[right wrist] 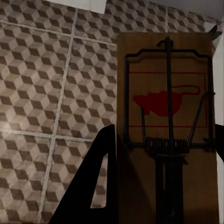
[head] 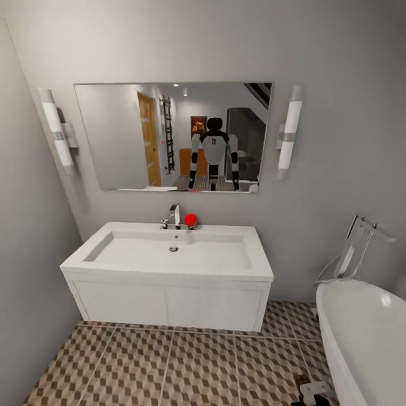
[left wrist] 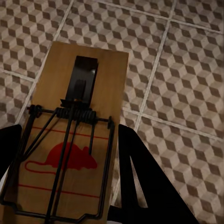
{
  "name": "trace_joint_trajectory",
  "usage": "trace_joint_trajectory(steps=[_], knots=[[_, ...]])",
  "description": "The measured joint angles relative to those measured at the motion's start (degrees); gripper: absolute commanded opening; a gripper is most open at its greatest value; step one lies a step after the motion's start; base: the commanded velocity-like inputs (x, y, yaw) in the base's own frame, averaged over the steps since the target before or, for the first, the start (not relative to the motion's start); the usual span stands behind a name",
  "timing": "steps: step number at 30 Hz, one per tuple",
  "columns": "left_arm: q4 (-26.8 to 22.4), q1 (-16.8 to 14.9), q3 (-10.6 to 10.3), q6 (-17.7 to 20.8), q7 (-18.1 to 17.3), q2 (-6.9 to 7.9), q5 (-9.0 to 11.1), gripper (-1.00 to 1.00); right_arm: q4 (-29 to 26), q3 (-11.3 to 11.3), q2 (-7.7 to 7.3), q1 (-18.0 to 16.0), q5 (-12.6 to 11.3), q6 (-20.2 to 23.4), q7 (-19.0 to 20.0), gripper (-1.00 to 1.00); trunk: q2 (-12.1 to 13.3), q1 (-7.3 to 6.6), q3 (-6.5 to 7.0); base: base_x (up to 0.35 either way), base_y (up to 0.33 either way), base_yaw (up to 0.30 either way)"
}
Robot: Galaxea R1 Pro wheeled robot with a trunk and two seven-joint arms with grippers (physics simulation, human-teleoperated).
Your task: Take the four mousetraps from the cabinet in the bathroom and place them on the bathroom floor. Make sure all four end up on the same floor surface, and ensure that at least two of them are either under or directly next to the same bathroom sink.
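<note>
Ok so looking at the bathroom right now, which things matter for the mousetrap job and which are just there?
Part of the job:
- mousetrap between the left gripper fingers
- second mousetrap between the right gripper fingers
- bathroom floor
- sink, traps go under or beside it

Just there:
- mirror
- two wall lights
- faucet
- bathtub

cube-patterned bathroom floor [head: 169,366] carries a white bathtub [head: 366,338].
</note>
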Motion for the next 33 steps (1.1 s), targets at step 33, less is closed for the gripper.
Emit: trace_joint_trajectory(steps=[33], knots=[[0.00,-0.01,0.00,-0.01,-0.08,0.03,0.01,-1.00,0.00,0.00,0.00,-0.01,0.20,0.05,-0.24,-1.00,-0.01,0.04,0.24,0.150,0.000,-0.052]])
